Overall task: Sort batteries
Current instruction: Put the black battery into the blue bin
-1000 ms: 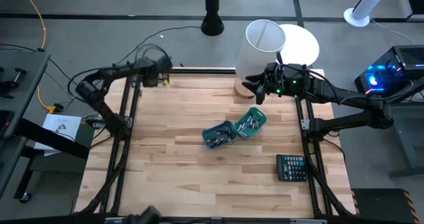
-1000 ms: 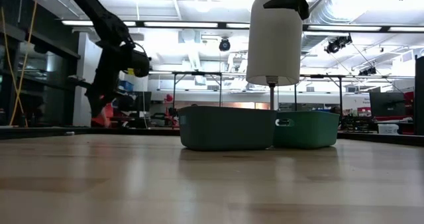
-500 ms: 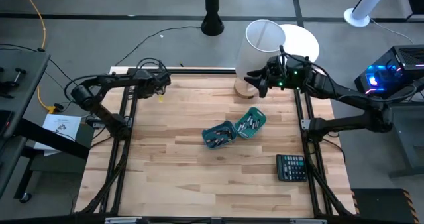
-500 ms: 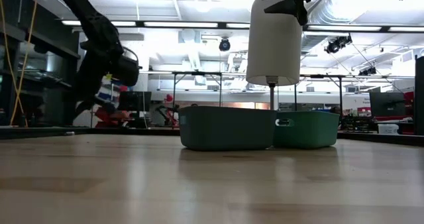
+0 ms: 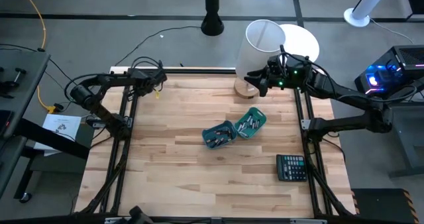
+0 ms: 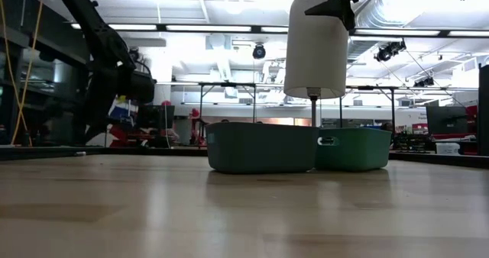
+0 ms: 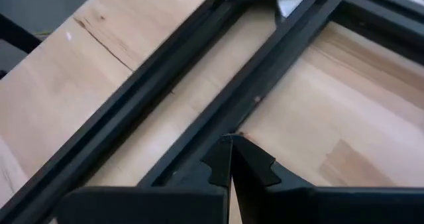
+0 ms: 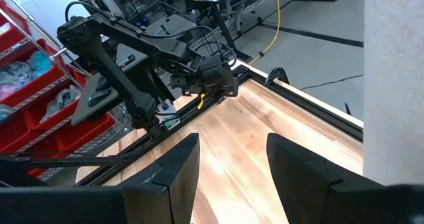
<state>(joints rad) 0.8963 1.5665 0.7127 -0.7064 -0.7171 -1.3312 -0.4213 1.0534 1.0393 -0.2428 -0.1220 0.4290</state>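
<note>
Batteries (image 5: pixel 249 124) fill bins (image 5: pixel 219 135) mid-frame; left claw (image 5: pixel 158 86) together, right claw (image 5: pixel 255 83) apart, possibly brushing the white cylinder (image 5: pixel 255 55), risking toppling.

Even, bright overhead light falls from ceiling strip lamps (image 6: pixel 191 27), which glare white in the low view. The worktop (image 6: pixel 229 212) carries a soft sheen and faint shadows there. In the left wrist view the near fingers (image 7: pixel 222 164) look soft and slightly blurred.
</note>
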